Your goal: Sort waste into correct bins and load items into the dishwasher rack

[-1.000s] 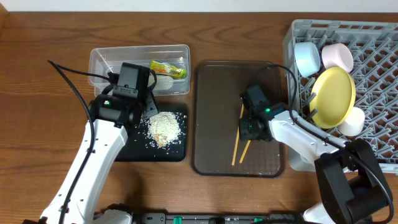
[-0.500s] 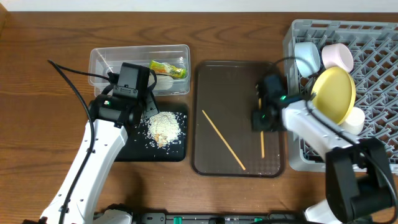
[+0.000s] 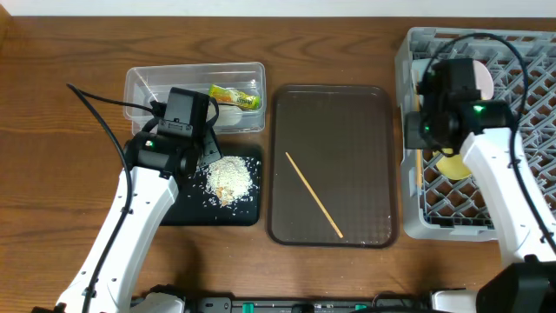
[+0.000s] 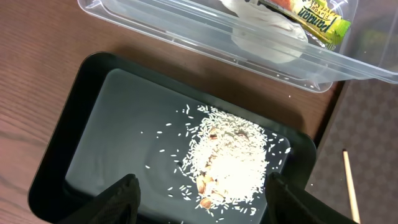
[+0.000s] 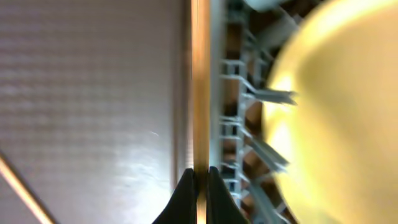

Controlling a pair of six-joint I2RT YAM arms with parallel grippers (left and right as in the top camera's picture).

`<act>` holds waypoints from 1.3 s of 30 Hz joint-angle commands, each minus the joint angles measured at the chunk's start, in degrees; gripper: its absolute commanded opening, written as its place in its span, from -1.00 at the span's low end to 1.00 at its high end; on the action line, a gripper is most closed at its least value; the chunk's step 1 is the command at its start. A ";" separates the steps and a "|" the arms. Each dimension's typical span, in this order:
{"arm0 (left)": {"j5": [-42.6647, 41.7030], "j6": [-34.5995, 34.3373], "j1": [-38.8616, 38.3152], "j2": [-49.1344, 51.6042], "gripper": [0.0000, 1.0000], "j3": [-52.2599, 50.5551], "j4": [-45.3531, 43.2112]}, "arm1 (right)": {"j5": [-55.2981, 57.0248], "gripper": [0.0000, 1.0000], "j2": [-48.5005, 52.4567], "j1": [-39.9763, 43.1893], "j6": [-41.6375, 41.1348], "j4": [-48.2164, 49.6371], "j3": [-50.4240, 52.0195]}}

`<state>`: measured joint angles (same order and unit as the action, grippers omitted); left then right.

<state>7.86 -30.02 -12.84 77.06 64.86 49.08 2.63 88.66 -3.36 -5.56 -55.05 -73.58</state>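
Observation:
My right gripper (image 3: 417,143) is shut on one wooden chopstick (image 5: 200,81) and holds it over the left edge of the grey dishwasher rack (image 3: 521,52), next to the yellow plate (image 5: 336,112). The held chopstick shows in the overhead view (image 3: 417,178). The second chopstick (image 3: 313,194) lies diagonally on the brown serving tray (image 3: 330,113). My left gripper (image 4: 205,199) is open above the black tray (image 4: 93,124), which holds the rice heap (image 4: 233,162). The clear tub (image 3: 148,87) holds the snack wrapper (image 3: 236,96) and a white scrap (image 4: 267,37). My right arm hides the bowls.
The rack's lattice pegs (image 5: 242,93) stand close beside the held chopstick. The pink cup (image 3: 491,83) shows as a sliver behind my right wrist. Loose rice grains lie scattered in the black tray. Bare wooden table (image 3: 69,52) surrounds the bins.
My right gripper has lifted one chopstick off the brown tray and carried it right to the rack's left edge. The other chopstick stays on the tray, lying diagonally. The left arm has not moved.

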 commanded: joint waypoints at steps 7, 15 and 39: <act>0.31 -0.33 0.28 0.11 0.34 0.94 0.15 | 1.44 -0.73 1.49 4.50 2.47 5.22 7.67; 0.28 -0.33 0.28 0.11 0.34 0.94 0.17 | -9.25 -0.28 0.00 2.86 2.49 6.43 1.22; 0.33 -0.31 0.28 0.11 0.35 0.90 0.15 | -9.94 -0.18 16.81 -33.22 11.32 10.80 11.04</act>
<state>7.88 -30.02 -12.84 77.03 64.86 49.10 -9.91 102.96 -34.85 6.31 -44.82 -62.74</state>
